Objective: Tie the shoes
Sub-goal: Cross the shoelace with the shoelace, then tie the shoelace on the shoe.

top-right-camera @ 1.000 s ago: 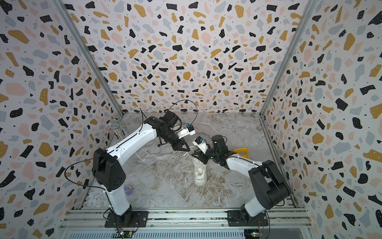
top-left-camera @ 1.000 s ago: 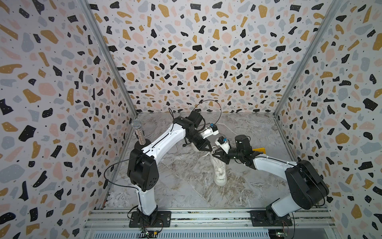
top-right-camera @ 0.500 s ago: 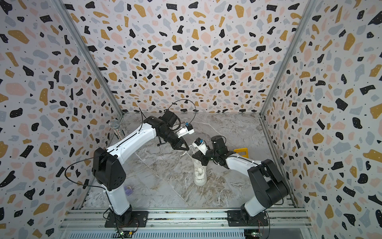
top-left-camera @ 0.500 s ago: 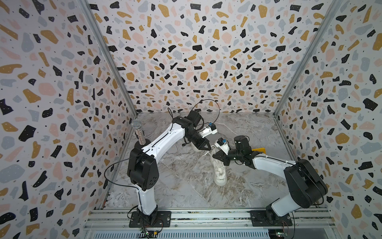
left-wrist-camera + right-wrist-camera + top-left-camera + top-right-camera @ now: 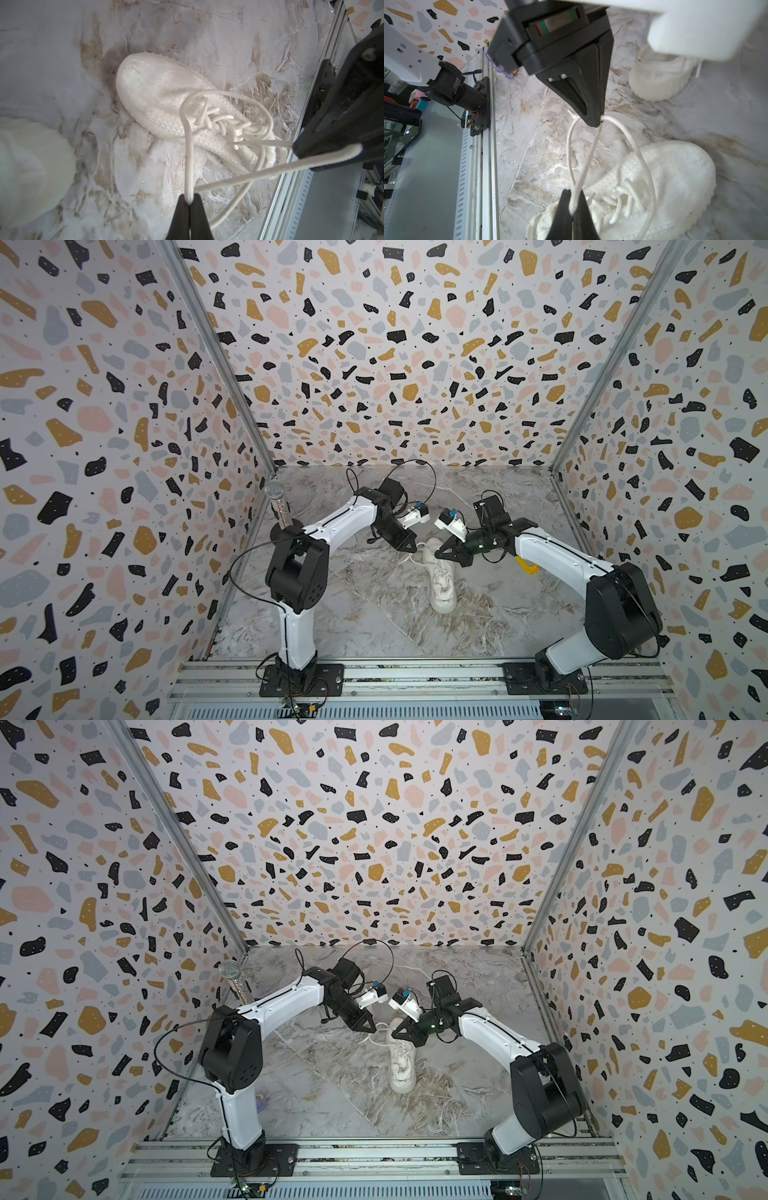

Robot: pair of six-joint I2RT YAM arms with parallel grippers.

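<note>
Two closed grippers pinch the lace of a cream shoe that lies near the middle of the marble-patterned table, toe away from the robot's bases. The left gripper is clamped on a strand that curves wide over the shoe's tongue before reaching its jaws. The right gripper is shut on a strand beside it, and a short length of lace runs between the two tips. Both tips hover close together by the toe end. This looks like a setup for crossing the strands or drawing one through, and no finished knot shows.

Both top views give the layout, with the arms bent inward from either side and the tips almost meeting. The lace there is little more than a pale thread. The wrist views supply the grip itself, with lace squeezed between dark fingertips. They alone show the second shoe, lying apart from the first and untouched. From above it cannot be made out behind the arms.
</note>
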